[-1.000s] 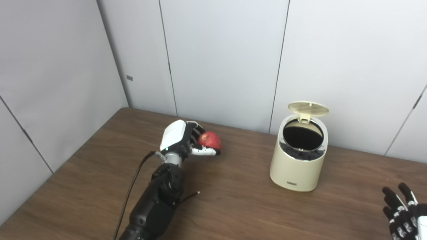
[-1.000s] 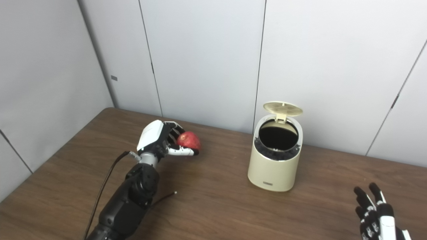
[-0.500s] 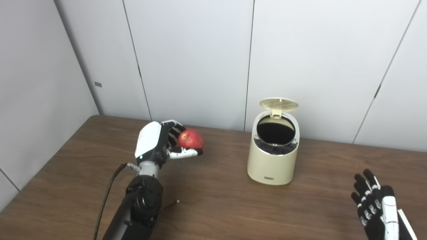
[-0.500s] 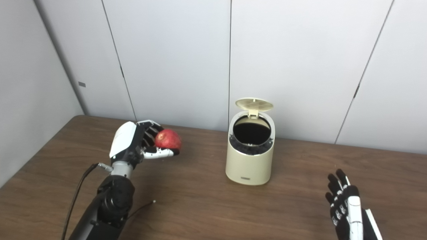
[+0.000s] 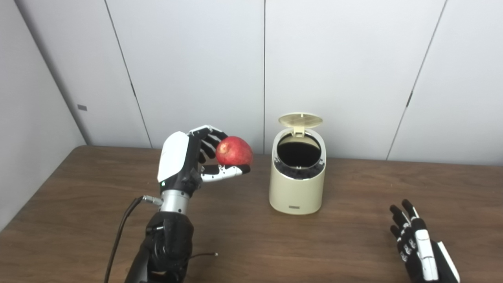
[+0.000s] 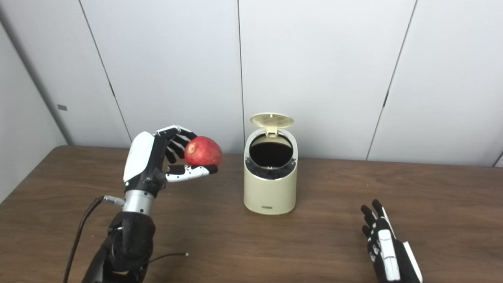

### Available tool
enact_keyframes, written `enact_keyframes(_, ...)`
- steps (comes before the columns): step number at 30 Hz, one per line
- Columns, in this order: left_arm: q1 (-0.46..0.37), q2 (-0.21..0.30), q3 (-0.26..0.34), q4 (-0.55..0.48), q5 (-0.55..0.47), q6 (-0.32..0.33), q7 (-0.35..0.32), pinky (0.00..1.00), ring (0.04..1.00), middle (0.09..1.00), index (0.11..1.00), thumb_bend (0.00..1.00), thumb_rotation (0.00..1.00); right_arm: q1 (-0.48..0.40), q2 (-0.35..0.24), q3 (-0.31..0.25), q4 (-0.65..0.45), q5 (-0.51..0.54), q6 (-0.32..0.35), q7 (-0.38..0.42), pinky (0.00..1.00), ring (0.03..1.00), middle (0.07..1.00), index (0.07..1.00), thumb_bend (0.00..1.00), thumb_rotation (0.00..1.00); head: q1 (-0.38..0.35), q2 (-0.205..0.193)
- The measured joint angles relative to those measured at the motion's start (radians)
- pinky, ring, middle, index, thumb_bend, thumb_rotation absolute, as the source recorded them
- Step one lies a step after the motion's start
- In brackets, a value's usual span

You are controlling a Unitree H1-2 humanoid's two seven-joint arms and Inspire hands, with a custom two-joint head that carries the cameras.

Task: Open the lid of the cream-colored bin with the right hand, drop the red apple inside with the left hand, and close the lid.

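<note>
Apple held up beside the open bin
Left hand (image 5: 184,161) clamps the red apple (image 5: 234,151) left of the cream-colored bin (image 5: 297,184), lid (image 5: 300,120) raised; right hand (image 5: 418,247) low, fingers apart, empty

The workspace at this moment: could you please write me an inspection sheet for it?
Surface: brown wood-grain table, bare around the bin.
Job's things: cream bin upright, lid raised at the back, dark opening showing; red apple held up left of the bin, not over the opening.
Clutter: nothing seen.
Hands: left hand shut on the apple; right hand open, low at the right, apart from the bin.
Cables: black cable running down from the left wrist; thin wire beside the forearm.
Surroundings: pale wall panels behind the table.
</note>
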State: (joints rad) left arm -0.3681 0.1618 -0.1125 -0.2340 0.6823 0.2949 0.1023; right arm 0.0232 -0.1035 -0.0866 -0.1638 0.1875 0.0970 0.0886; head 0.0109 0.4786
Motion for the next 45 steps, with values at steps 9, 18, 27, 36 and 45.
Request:
enact_keyframes(9, -0.055, -0.073, -0.038, -0.014, 0.029, 0.000, -0.001, 0.35, 0.433, 0.504, 0.489, 0.48, 0.00, 0.000, 0.009, 0.011, 0.020, -0.023, -0.034, -0.005, 1.00, 0.998, 0.930, 0.982, 0.64, 0.87, -0.020, -0.018)
enact_keyframes(18, -0.092, -0.142, -0.046, 0.119, 0.023, -0.042, 0.039, 0.34, 0.425, 0.512, 0.485, 0.47, 0.00, 0.000, 0.019, 0.015, 0.019, -0.026, -0.033, -0.008, 1.00, 1.000, 0.933, 0.990, 0.64, 0.88, -0.026, -0.025)
enact_keyframes(27, -0.129, -0.167, -0.064, 0.240, 0.021, -0.081, 0.101, 0.34, 0.439, 0.522, 0.466, 0.47, 0.00, -0.001, 0.021, 0.014, 0.032, -0.028, -0.057, -0.009, 1.00, 1.000, 0.934, 0.998, 0.61, 0.88, -0.034, -0.028)
enact_keyframes(36, -0.142, -0.172, -0.073, 0.350, 0.013, -0.131, 0.162, 0.45, 0.446, 0.503, 0.474, 0.48, 0.00, -0.001, 0.031, 0.015, 0.034, -0.027, -0.062, -0.009, 1.00, 1.000, 0.934, 0.996, 0.63, 0.86, -0.040, -0.032)
enact_keyframes(45, -0.179, -0.177, -0.077, 0.417, 0.007, -0.162, 0.197, 0.34, 0.422, 0.504, 0.490, 0.48, 0.00, -0.004, 0.034, 0.016, 0.044, -0.026, -0.072, -0.008, 1.00, 1.000, 0.938, 1.000, 0.61, 0.87, -0.043, -0.037)
